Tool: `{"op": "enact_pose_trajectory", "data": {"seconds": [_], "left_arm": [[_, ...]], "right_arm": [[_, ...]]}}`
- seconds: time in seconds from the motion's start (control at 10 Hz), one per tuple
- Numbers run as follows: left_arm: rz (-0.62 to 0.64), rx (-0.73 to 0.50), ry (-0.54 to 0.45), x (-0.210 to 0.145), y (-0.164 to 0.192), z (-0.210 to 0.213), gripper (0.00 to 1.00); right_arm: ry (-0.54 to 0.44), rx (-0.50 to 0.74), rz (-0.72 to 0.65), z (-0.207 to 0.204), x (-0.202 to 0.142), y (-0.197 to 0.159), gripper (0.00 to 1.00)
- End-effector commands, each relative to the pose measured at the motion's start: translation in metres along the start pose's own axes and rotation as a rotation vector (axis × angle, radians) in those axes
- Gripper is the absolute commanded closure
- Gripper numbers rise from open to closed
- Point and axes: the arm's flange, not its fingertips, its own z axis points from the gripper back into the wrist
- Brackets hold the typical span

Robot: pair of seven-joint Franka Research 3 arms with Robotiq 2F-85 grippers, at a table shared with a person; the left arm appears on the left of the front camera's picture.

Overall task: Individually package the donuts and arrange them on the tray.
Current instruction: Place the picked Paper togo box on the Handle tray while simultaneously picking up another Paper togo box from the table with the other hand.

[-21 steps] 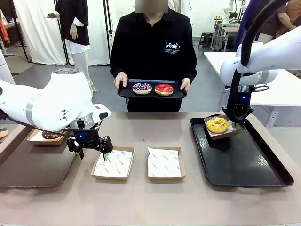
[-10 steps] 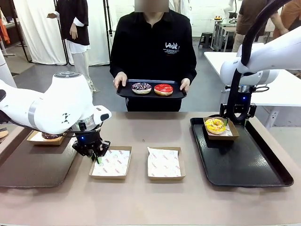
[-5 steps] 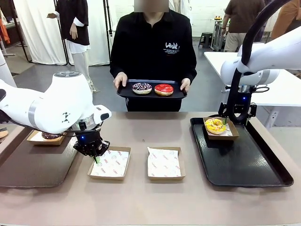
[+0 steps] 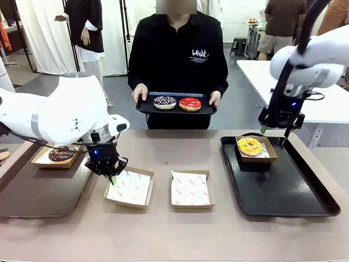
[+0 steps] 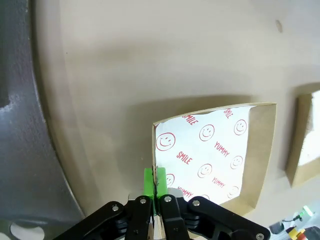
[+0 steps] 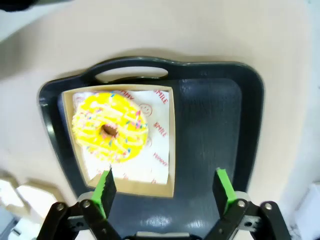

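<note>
Front view: the left claw (image 4: 110, 174) is clamped on the left-hand wall of an empty brown cardboard box lined with printed paper (image 4: 131, 190). The box is tilted and starting to lift off the beige worktop (image 4: 163, 234), just beside a dark grey tray (image 4: 32, 196). The grip looks meant to reposition the box for loading. The chocolate-brown sprinkled ring donut (image 4: 61, 153) lies in its own box at that tray's far edge. A second empty paper-lined cardboard box (image 4: 190, 189) waits mid-worktop. The right claw (image 4: 274, 131) hangs with fingers apart above the bright yellow iced ring donut (image 4: 250, 145). That donut is boxed in the far-left corner of the large black tray (image 4: 283, 191), probably tucked there to leave room for the rest. The person opposite holds a small black serving tray (image 4: 144, 107) with the dark purple white-sprinkled donut (image 4: 164, 101) and the glossy red donut (image 4: 190, 103), both unboxed and likely next to be packed. Left wrist view: the green pads (image 5: 148, 181) are pressed together on the thin cardboard wall beside the "SMILE"/"YUMMY" liner. A rim-only hold like this may tip the box further as it is lifted. Right wrist view: the fingers are spread wide with nothing between them. The yellow donut lies in its box below, at the tray's handle end.
</note>
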Motion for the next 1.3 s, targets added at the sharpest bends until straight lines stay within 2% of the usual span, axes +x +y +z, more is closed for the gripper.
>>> {"op": "enact_pose_trajectory", "data": {"seconds": [0.0,0.3,0.4,0.5,0.6,0.8,1.2], "left_arm": [[-0.005,-0.031,-0.008,0.001,0.004,0.043,1.00],[0.007,-0.015,-0.051,0.023,0.001,0.103,1.00],[0.012,0.000,-0.061,0.036,-0.003,0.124,1.00],[0.029,0.013,-0.071,0.047,-0.005,0.139,1.00],[0.050,0.019,-0.073,0.059,-0.005,0.149,1.00],[0.115,0.040,-0.085,0.087,-0.003,0.160,1.00],[0.119,0.084,-0.069,0.116,-0.006,0.153,1.00]], "right_arm": [[-0.001,0.223,-0.017,0.036,-0.024,-0.046,0.00],[-0.016,0.542,0.041,0.074,-0.082,-0.105,0.00],[-0.069,0.654,0.091,0.081,-0.109,-0.127,0.00],[-0.112,0.715,0.130,0.083,-0.132,-0.142,0.00],[-0.157,0.745,0.154,0.083,-0.154,-0.152,0.00],[-0.246,0.808,0.092,0.070,-0.194,-0.174,0.00],[-0.278,0.902,0.012,0.034,-0.235,-0.205,0.00]]}}
